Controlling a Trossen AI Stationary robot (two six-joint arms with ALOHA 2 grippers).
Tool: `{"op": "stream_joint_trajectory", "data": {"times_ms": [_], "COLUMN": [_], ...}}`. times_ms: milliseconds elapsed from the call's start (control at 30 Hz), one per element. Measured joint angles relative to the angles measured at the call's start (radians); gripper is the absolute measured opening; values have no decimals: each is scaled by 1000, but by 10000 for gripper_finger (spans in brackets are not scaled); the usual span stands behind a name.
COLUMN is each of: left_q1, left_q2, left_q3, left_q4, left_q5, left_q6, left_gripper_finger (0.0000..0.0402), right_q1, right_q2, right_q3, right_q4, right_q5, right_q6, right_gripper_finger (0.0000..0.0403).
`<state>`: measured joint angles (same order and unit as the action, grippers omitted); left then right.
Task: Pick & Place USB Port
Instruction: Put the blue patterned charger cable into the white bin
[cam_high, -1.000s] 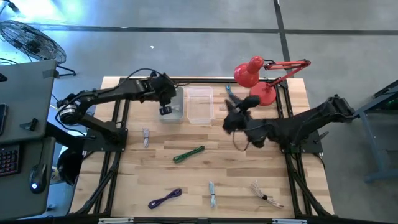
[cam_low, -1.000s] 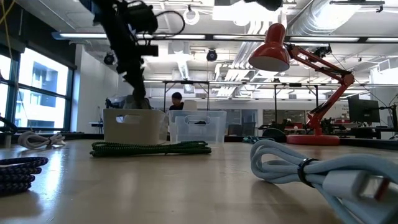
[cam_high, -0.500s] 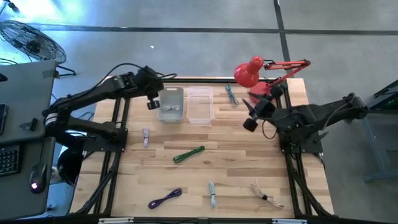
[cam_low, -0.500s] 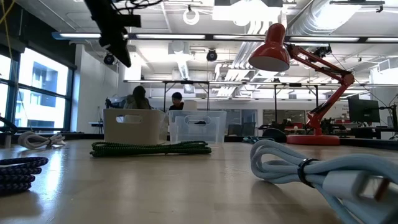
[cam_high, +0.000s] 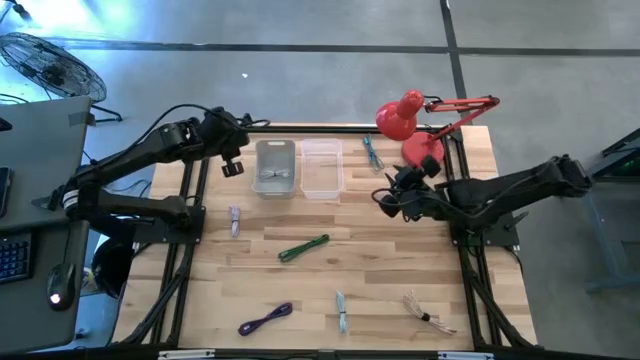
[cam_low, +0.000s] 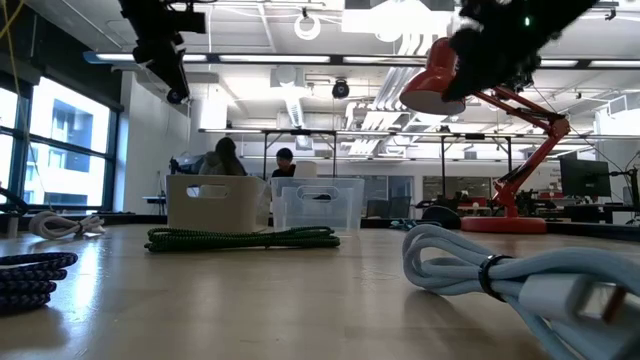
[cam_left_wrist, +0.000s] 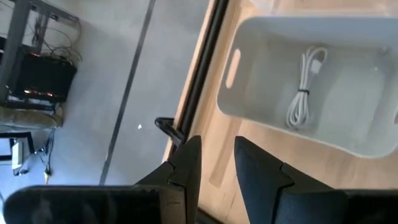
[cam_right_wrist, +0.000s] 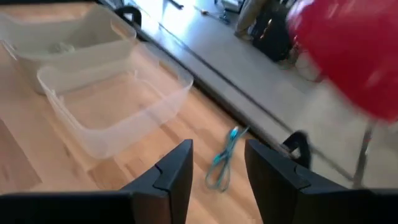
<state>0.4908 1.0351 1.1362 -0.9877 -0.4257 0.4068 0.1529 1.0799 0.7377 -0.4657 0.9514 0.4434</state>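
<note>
From above, we saw the left gripper (cam_high: 231, 166) hanging just beside the opaque white bin (cam_high: 275, 168), where a coiled white cable (cam_high: 272, 176) lay. The right gripper (cam_high: 385, 199) hovered near the teal cable (cam_high: 372, 153), likely the next target.

At table height, a braided green cable (cam_low: 243, 237) fronted both bins.

The left wrist showed narrow, empty fingers (cam_left_wrist: 186, 163) (smooth bin walls).

The right wrist showed fingers (cam_right_wrist: 176, 169) parted, empty.

Two dark jointed arms, black cables
</note>
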Motion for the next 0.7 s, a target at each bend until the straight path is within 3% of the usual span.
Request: {"op": "stream_joint_trajectory", "data": {"times_ms": [400, 700], "left_q1": [0, 0], "left_q2": [0, 0], "left_q3": [0, 0], "left_q4": [-22, -33], "left_q5": [-10, -13], "left_q6": [0, 0], "left_gripper_finger": [92, 92], "right_q1": [-110, -229], "right_q2": [0, 42], "right_q3": [-331, -380], "right_q4": [548, 660], "right_q5": [-50, -151], "right_q6": [-188, -230], "right_gripper_finger": [138, 138]}}
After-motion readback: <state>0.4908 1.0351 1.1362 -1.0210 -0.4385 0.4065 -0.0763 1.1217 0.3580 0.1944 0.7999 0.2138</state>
